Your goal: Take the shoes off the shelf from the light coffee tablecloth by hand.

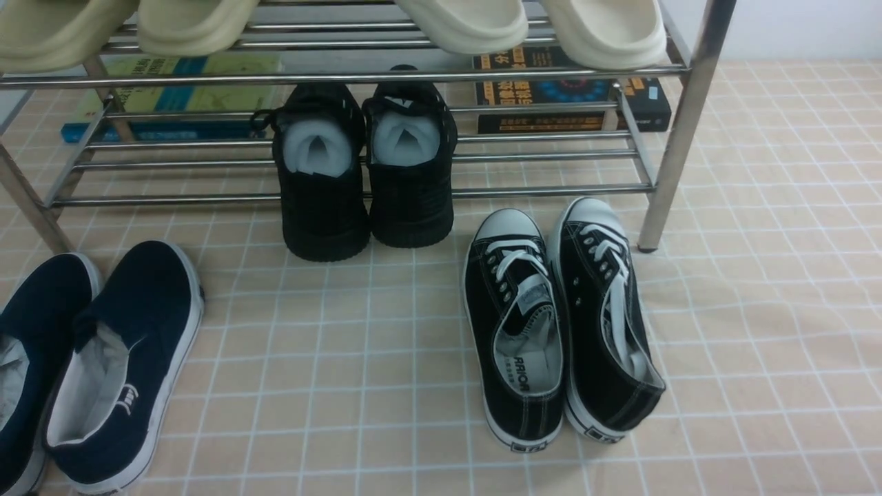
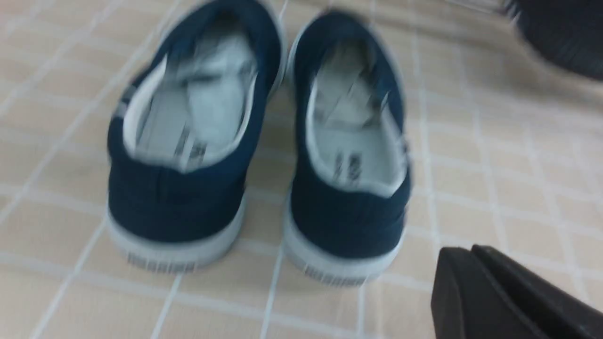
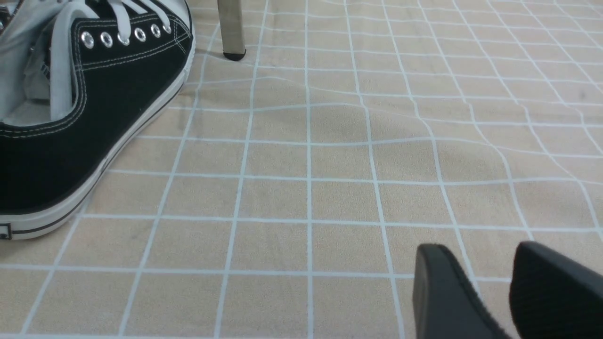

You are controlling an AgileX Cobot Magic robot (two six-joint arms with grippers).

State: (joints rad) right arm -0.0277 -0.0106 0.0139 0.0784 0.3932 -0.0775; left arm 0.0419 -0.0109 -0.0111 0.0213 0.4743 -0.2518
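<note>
Two navy slip-on shoes (image 1: 162,289) sit side by side on the light coffee tablecloth (image 1: 413,413), towards its left side, in front of the front left corner of the steel shelf (image 1: 386,77). Both rest off the shelf, soles down, their toes pointing towards its front edge and their pale linings showing. My left pincer (image 2: 464,252) is closed, its tips together and empty, near the heels of the slip-ons and apart from them. My right pincer (image 3: 480,259) is open, with a clear gap between its tips and nothing in it, above the cloth on the right side, well apart from the slip-ons.

Black lace-up sneakers (image 1: 517,331) with white toe caps stand on the cloth near the shelf's front right corner, toes towards the shelf, leaning close together. All-black sneakers (image 1: 324,207) rest on the lower tier, their heels reaching out past its front edge. Cream clogs (image 1: 462,21) lie on the upper tier, one pair towards its left end and one towards its right, ends over the front edge. Behind the lower tier's bars I see a green and blue book (image 1: 186,83) on the left and dark books (image 1: 551,89) with orange lettering on the right
</note>
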